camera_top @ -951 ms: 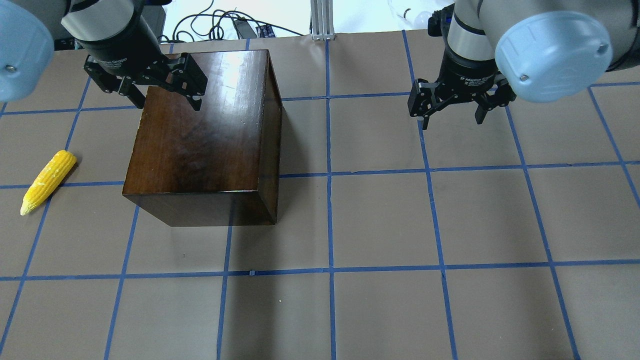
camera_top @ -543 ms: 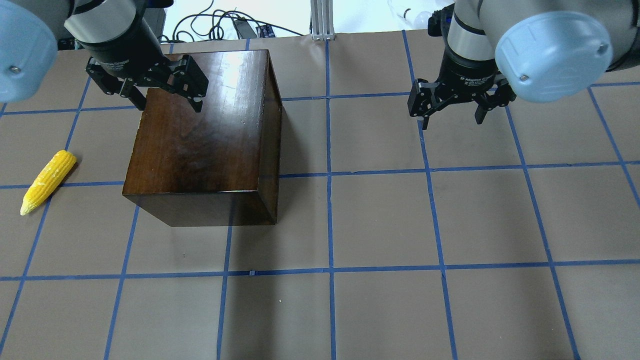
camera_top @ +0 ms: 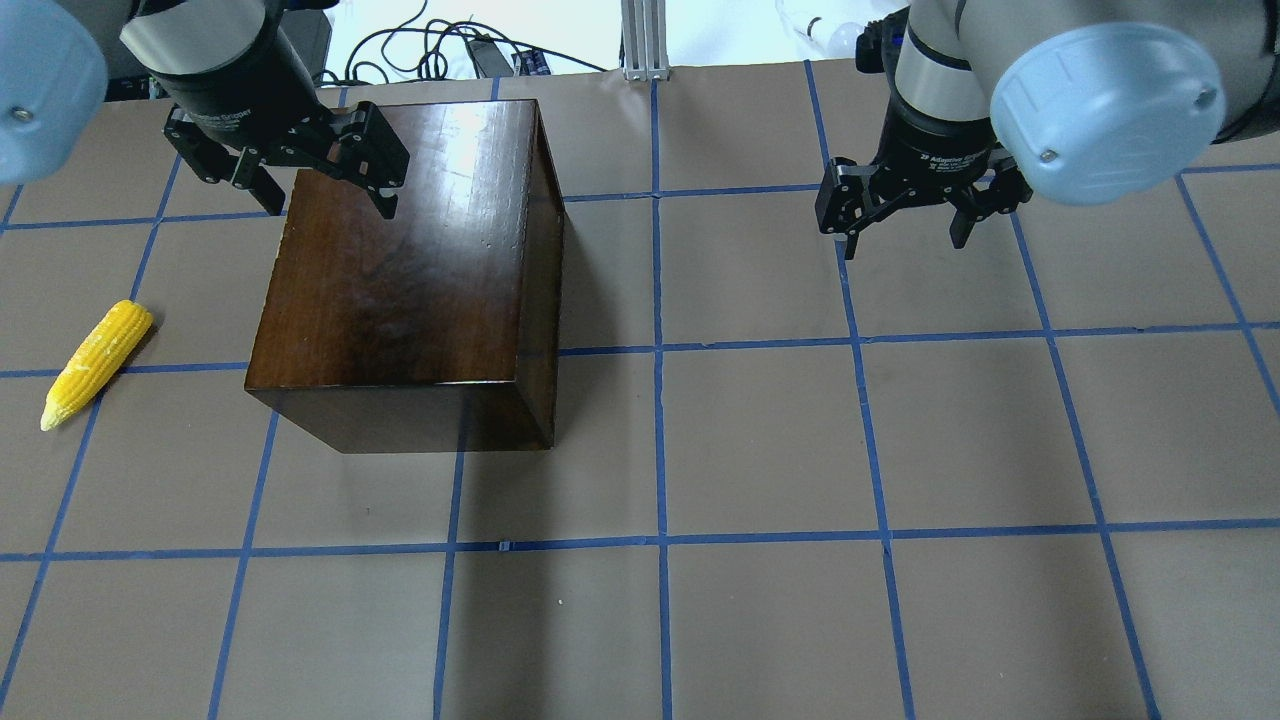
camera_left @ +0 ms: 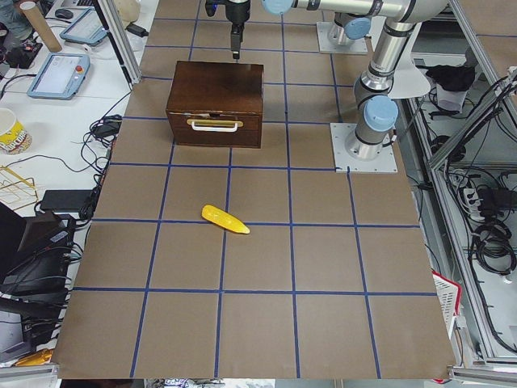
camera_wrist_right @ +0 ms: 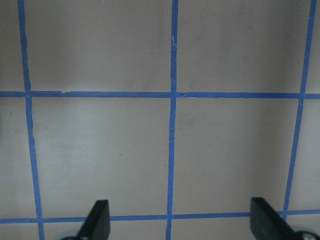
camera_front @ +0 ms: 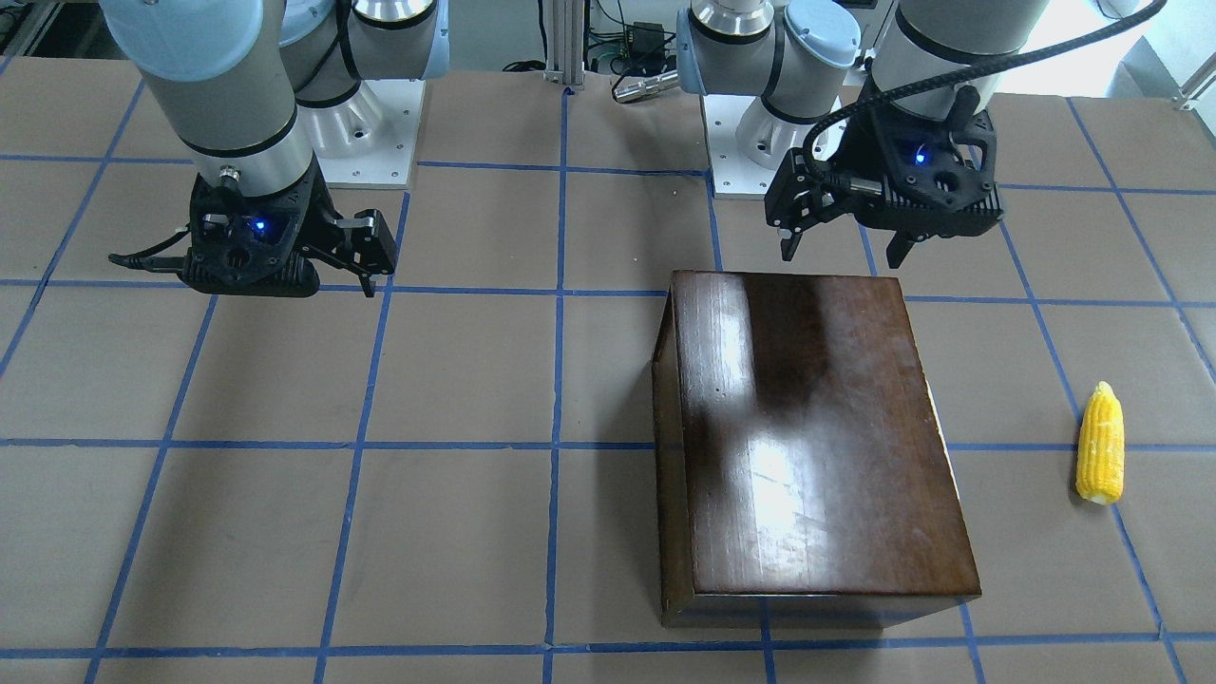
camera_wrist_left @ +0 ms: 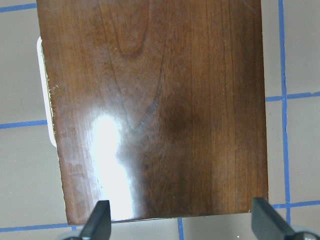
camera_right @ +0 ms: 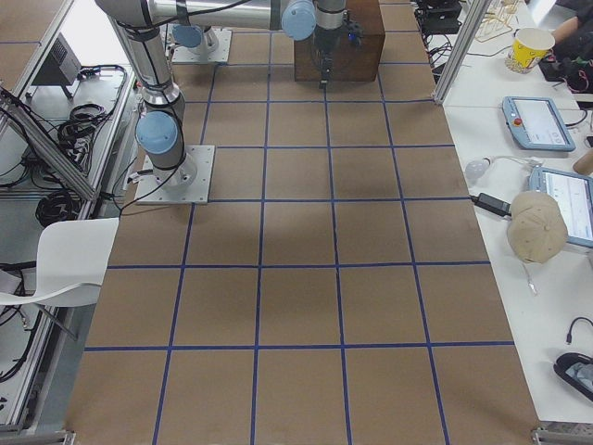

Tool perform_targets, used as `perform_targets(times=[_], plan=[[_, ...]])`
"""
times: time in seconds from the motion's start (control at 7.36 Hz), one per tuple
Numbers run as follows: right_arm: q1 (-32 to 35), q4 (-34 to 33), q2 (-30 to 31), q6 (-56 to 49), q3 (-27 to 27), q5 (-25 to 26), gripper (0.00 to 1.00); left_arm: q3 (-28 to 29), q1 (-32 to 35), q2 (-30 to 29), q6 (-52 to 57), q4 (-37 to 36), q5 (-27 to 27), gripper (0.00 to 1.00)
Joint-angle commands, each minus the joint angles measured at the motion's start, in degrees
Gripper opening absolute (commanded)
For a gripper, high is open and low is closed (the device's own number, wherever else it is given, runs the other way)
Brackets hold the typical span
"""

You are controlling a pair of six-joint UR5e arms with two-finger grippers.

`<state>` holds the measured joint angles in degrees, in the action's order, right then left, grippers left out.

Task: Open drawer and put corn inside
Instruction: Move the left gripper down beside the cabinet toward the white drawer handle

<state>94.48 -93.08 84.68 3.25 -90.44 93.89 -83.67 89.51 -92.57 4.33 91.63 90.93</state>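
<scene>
The glossy dark-brown box (camera_top: 400,270) stands left of the table's middle. Its drawer (camera_left: 214,129) is closed, and its front panel with a white handle (camera_wrist_left: 44,95) faces my left. The yellow corn (camera_top: 97,362) lies on the table left of the box, apart from it, and also shows in the front-facing view (camera_front: 1100,458). My left gripper (camera_top: 330,205) is open and empty and hovers above the box top, which fills the left wrist view (camera_wrist_left: 180,222). My right gripper (camera_top: 905,243) is open and empty above bare table on the right (camera_wrist_right: 180,225).
The table is covered in brown paper with a blue tape grid (camera_top: 660,540). An aluminium post (camera_top: 645,40) and cables stand beyond the far edge. The arm bases (camera_front: 750,142) sit on the robot's side of the box.
My left gripper has shifted slightly left and up in the overhead view, still open above the box. The right arm, the box and the corn have not moved.
</scene>
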Motion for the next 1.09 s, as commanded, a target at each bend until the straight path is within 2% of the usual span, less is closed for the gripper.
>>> perform_targets(times=[0.0, 0.41, 0.81, 0.95], plan=[[0.0, 0.0, 0.05, 0.0, 0.0, 0.06, 1.0, 1.23, -5.2, -0.77, 3.29, 1.52, -0.32, 1.0], [0.0, 0.0, -0.04, 0.0, 0.0, 0.06, 1.0, 0.52, -15.74, -3.56, 17.5, 1.36, -1.11, 1.0], [0.0, 0.0, 0.05, 0.0, 0.0, 0.06, 1.0, 0.44, -22.08, -8.31, 29.63, 0.22, -1.11, 1.0], [0.0, 0.0, -0.04, 0.0, 0.0, 0.06, 1.0, 0.35, -24.19, -10.07, 30.29, -0.74, -3.46, 1.0]])
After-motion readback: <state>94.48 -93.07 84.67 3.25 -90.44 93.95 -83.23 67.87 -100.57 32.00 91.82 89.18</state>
